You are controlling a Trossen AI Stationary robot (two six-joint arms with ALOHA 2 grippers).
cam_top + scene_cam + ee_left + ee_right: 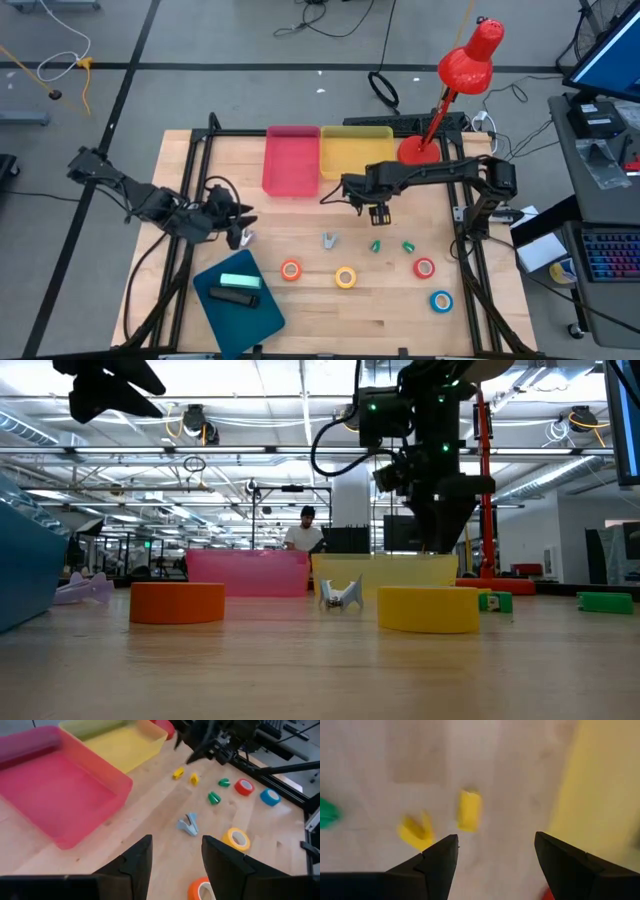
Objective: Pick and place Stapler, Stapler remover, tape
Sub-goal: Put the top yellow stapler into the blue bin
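My left fingers (135, 865) stand apart with nothing between them, raised over the left part of the desk (300, 320), aimed across toward the loose things rather than at any one of them. Just beside me lies a teal tray (262, 318) carrying a mint stapler (240, 283) and a dark block (235, 297) I cannot identify; I judge the stapler to be already placed. The pink bin (291, 160) at the back is empty.

A lavender stapler remover sits nearest me, then the orange tape, the pale stapler remover (329, 240) and the yellow tape (345, 277), all apart from one another, so each offers a clean grasp.

The yellow bin (355, 152) adjoins the pink one. Near its front edge my right fingers (437, 857) hang spread wide and empty, pointing down at two small yellow pieces (469, 810) on the wood. That looks like a line-up for a pick.

Farther right lie two green pieces (376, 245), the red tape (424, 268) and the blue tape (441, 300), none yet gathered.
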